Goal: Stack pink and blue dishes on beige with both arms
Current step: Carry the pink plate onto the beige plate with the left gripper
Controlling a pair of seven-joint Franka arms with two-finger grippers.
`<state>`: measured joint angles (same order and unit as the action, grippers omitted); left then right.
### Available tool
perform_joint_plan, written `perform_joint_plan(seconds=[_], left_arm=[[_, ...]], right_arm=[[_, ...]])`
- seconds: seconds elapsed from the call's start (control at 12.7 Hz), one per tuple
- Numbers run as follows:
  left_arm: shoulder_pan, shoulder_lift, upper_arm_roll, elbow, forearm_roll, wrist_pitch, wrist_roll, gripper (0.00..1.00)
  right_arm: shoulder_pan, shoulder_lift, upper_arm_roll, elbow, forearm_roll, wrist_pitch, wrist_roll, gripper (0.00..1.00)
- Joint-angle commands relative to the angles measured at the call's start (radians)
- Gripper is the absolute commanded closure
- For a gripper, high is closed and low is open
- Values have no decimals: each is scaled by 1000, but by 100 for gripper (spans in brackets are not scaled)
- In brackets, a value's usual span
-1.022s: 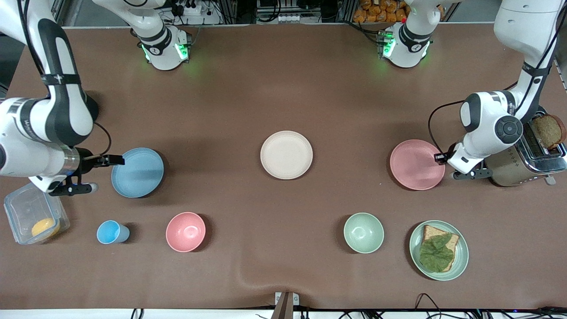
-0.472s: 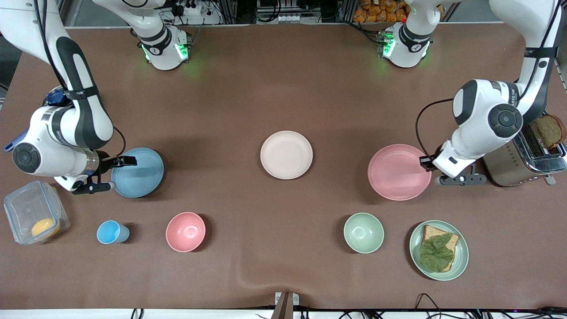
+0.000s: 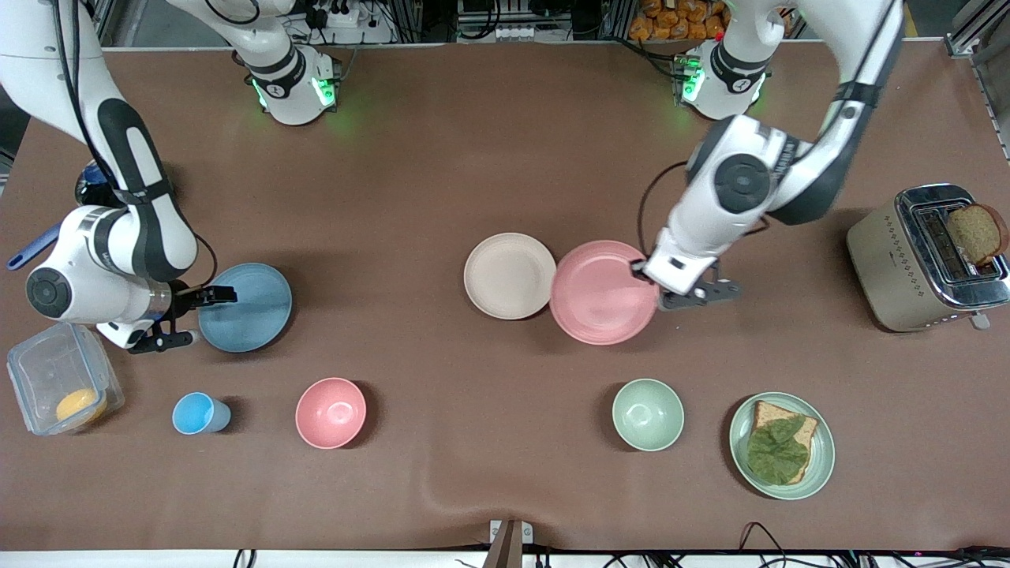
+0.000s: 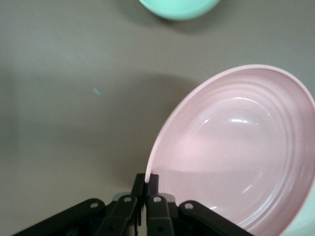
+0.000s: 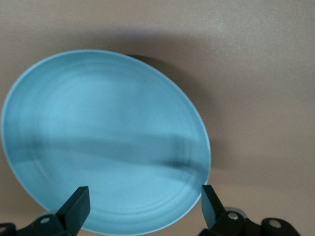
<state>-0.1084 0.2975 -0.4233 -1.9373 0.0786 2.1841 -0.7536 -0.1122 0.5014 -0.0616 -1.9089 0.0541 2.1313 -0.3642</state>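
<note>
Beside the beige plate (image 3: 510,275), the left tool (image 3: 641,268) is pinching the pink plate (image 3: 604,293) by its rim, seemingly carrying it across; next it needs centring above; the right tool (image 3: 207,314) is hanging open at the blue plate (image 3: 246,307).

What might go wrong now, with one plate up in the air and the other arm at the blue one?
The left hand pinches the pink plate only at its rim, so it might tilt or slip. That plate already overlaps the beige plate and may nudge it aside. The right hand is open at the blue plate; it might push it instead of gripping.
</note>
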Motion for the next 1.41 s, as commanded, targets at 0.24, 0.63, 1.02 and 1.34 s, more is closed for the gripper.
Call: perform_joint_plan(seconds=[0.24,0.63,1.02,1.34], left_arm=[[-155,48,6,-20,-14,26,-179,100],[-212,120,8,-37,-14,169,-191,100],[-231,180,8,-32,-8,258,-205,100],[-241,195,8,-25,-7,269,-205,100]], right_arm=[[-41,71,11,60,-10,-5,-64,0],[-66,114,11,94,-8,-5,-97,0],[-75,132,11,108,3,-5,-102,0],[-89,143,13,108,9,-5,-104,80]])
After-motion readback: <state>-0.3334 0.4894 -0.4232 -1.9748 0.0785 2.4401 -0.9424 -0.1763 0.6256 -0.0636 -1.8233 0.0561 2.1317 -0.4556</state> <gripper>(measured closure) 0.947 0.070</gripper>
